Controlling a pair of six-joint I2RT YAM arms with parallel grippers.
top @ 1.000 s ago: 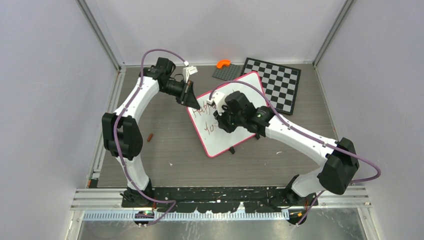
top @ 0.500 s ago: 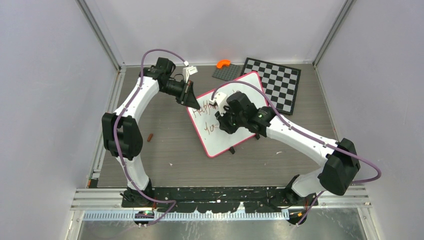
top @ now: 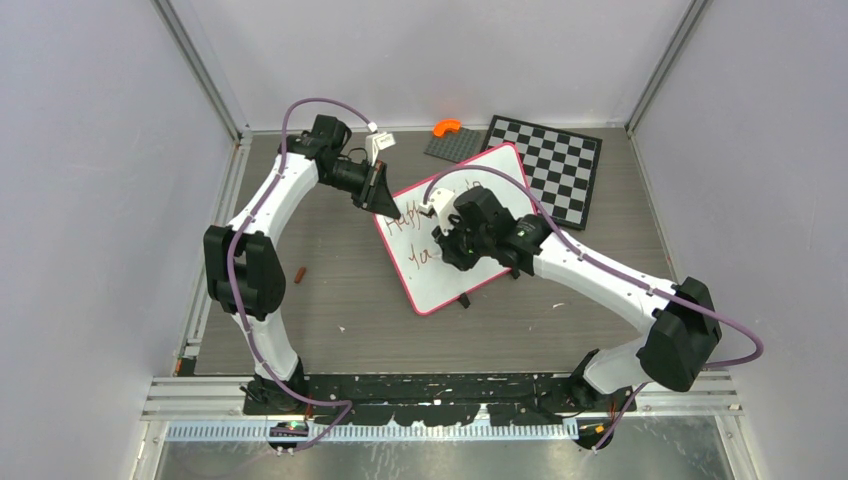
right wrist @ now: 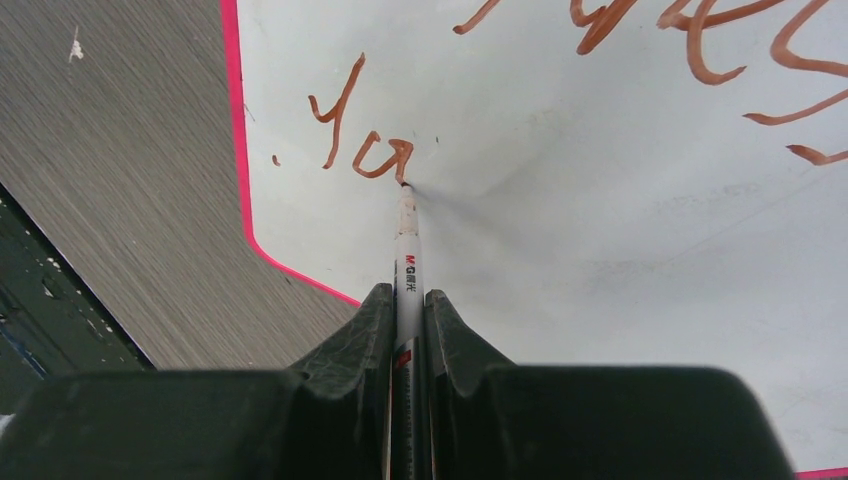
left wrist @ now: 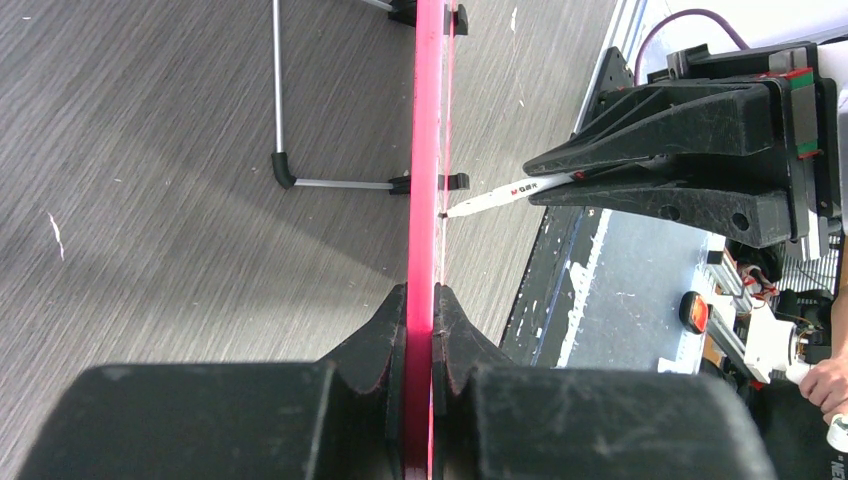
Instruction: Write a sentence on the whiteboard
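The whiteboard (top: 440,285), white with a pink frame, lies tilted in the middle of the table. My left gripper (top: 384,204) is shut on its pink upper-left edge (left wrist: 428,150); both jaws press the frame (left wrist: 420,300). My right gripper (top: 456,250) hangs over the board, shut on a white marker (right wrist: 407,240) whose tip touches the surface. The sentence (top: 412,225) stands in red-brown strokes: an upper line near the left gripper and a lower line reading "Ya", with the marker tip at the end of the "a". The marker (left wrist: 500,195) also shows touching the board edge-on.
A black-and-white chessboard (top: 555,165) lies behind the whiteboard at the back right. A grey plate (top: 455,147) with an orange piece (top: 446,127) sits at the back. A small brown item (top: 301,273) lies on the table left. A wire stand leg (left wrist: 280,120) sticks out under the board.
My right gripper has shifted slightly right along the lower line with the marker, and the stroke there has grown. The left gripper holds still on the frame.
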